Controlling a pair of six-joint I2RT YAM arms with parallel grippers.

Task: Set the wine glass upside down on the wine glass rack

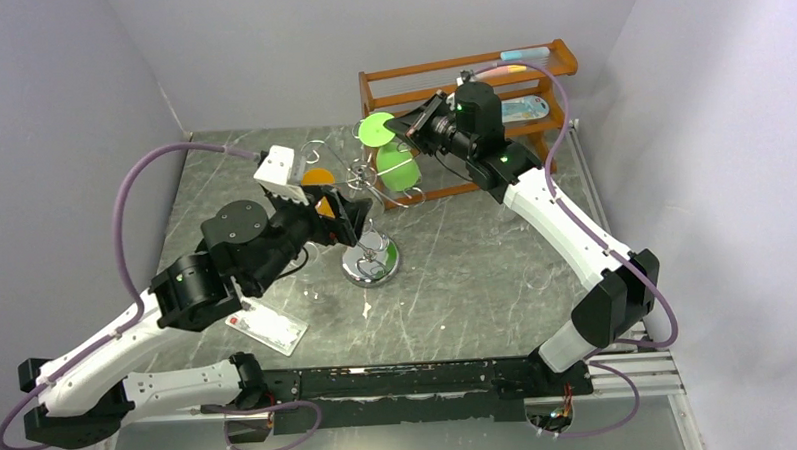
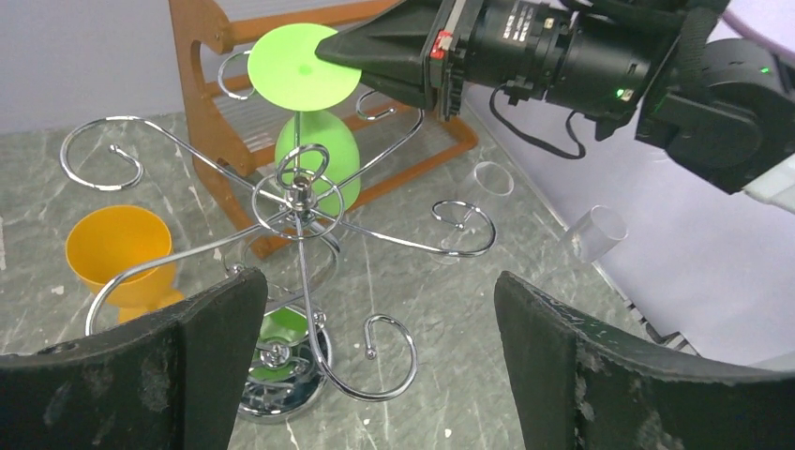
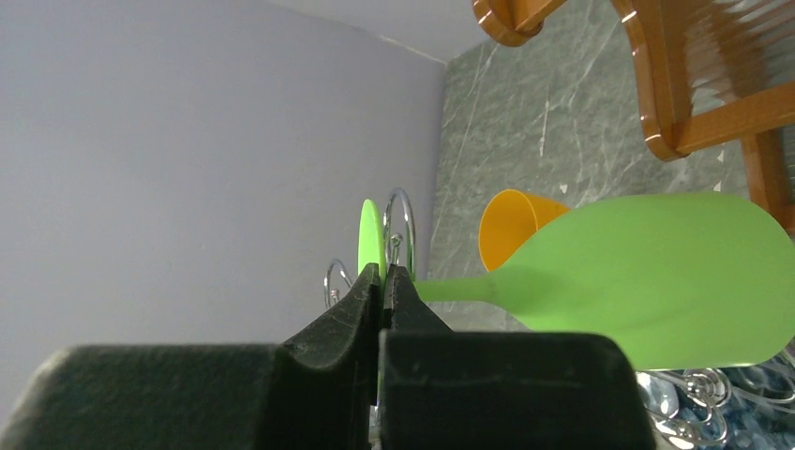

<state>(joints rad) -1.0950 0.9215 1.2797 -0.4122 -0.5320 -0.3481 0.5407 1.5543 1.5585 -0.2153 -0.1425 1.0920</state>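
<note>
The green wine glass hangs upside down, foot on top, at the far side of the wine glass rack. My right gripper is shut on the edge of the glass's round foot. The stem runs down behind the rack's top loop; I cannot tell whether it touches a wire arm. The bowl fills the right wrist view, past my right gripper. My left gripper is open and empty, its fingers spread around a lower curled arm near the post.
An orange glass stands on the table, left of the rack. The brown wooden shelf stands just behind the rack. Two clear cups lie on the table to the right. A white card lies front left.
</note>
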